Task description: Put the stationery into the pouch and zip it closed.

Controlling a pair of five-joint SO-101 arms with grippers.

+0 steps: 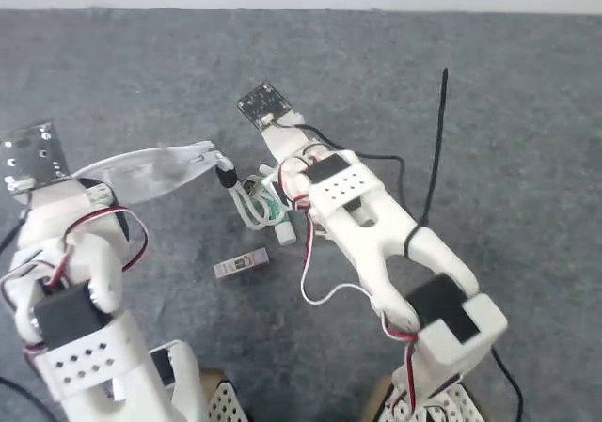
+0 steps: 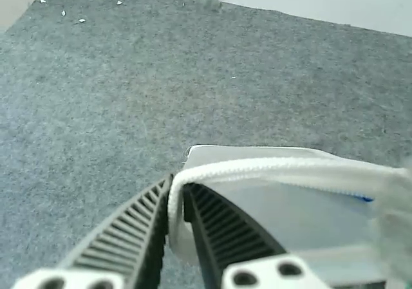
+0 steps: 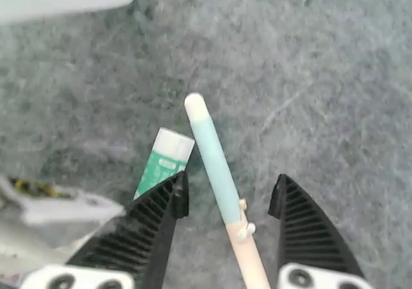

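My left gripper (image 2: 177, 187) is shut on the zippered edge of the translucent white pouch (image 2: 290, 195). In the high view the pouch (image 1: 150, 173) lies left of centre, its black zipper pull (image 1: 226, 173) pointing toward the stationery. My right gripper (image 3: 228, 195) is open and low over the mat, its fingers on either side of a pen with a pale teal cap (image 3: 212, 150). A green and white tube (image 3: 164, 163) lies right beside the pen, against one finger. In the high view that gripper (image 1: 271, 208) covers most of this small pile. A small grey eraser box (image 1: 241, 264) lies apart, nearer the front.
Everything rests on a grey felt mat (image 1: 451, 84). A black cable (image 1: 437, 149) rises beside the right arm. A white object with dark marks (image 3: 58, 205) lies next to the tube. Open mat stretches behind and to the right.
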